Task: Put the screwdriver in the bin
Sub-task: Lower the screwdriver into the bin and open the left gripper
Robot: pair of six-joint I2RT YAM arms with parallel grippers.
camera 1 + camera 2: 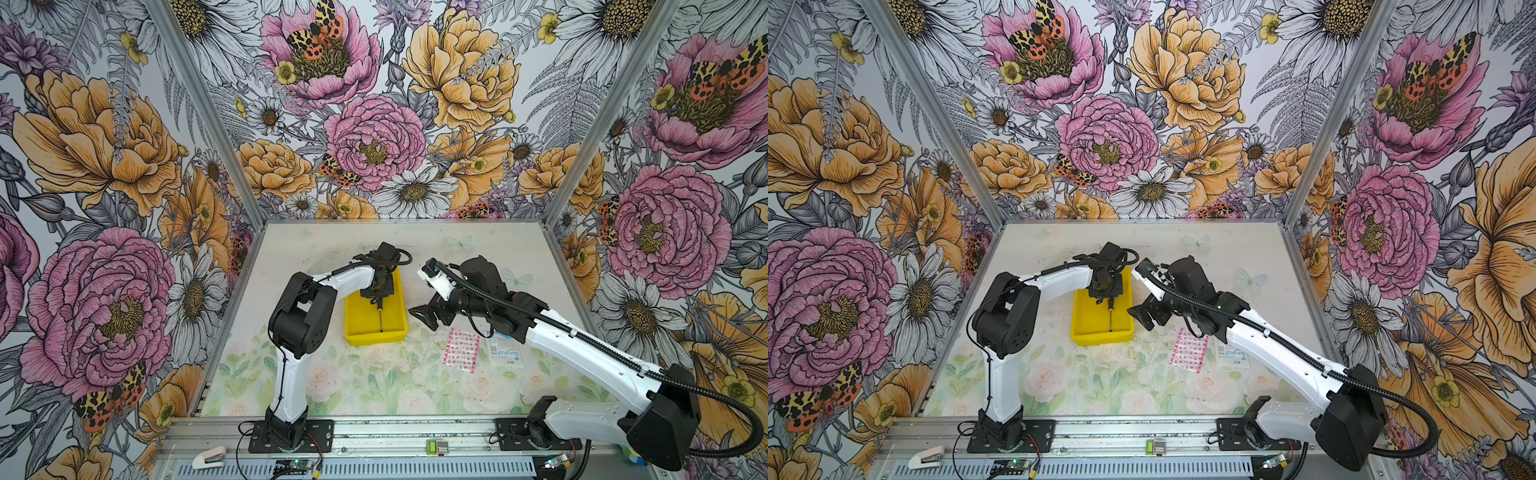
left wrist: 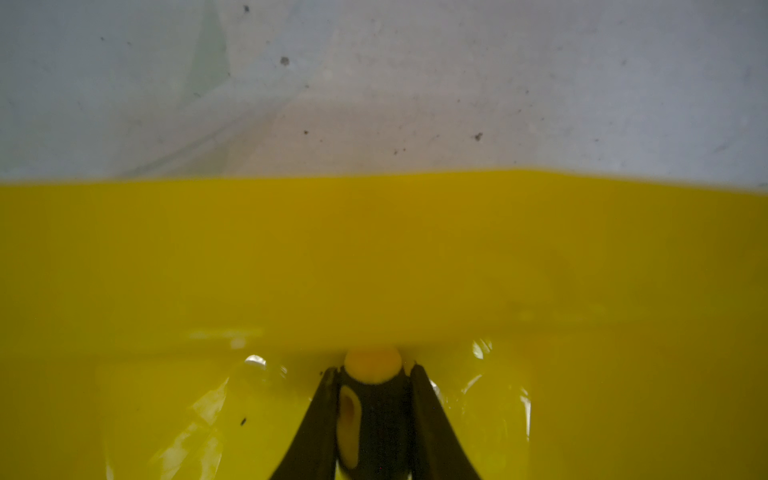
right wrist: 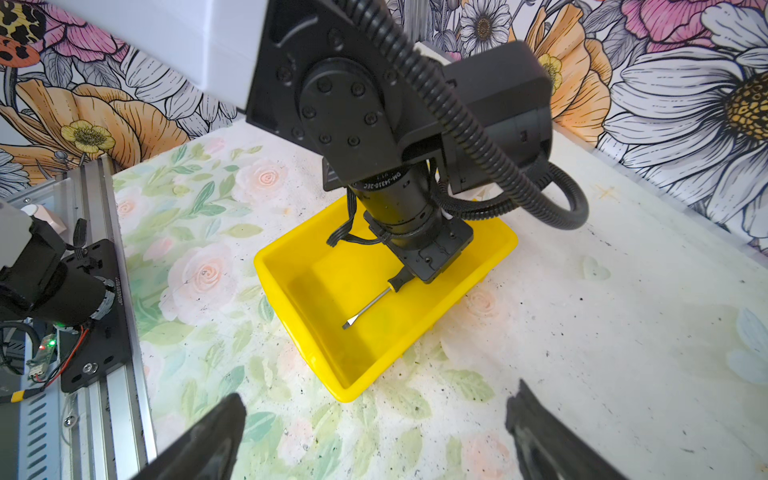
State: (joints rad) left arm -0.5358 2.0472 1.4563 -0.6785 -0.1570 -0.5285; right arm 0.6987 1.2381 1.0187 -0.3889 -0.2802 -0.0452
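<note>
The yellow bin [image 1: 376,337] stands mid-table in both top views, also shown as the bin [image 1: 1100,337]. My left gripper [image 1: 377,296] reaches down into its far half, shut on the black-and-yellow handle of the screwdriver [image 1: 380,320]. In the left wrist view, the left gripper [image 2: 372,370] clamps the screwdriver [image 2: 376,415] from both sides, with the bin's wall [image 2: 374,257] just ahead. In the right wrist view, the screwdriver's metal shaft [image 3: 368,309] slants low over the floor of the bin [image 3: 345,395]. My right gripper [image 1: 422,318] hovers open just right of the bin, holding nothing.
A pink patterned packet [image 1: 461,349] and a white packet [image 1: 505,352] lie on the table under the right arm. A pale stapler [image 1: 208,460] sits on the front rail. Flowered walls enclose the table on three sides.
</note>
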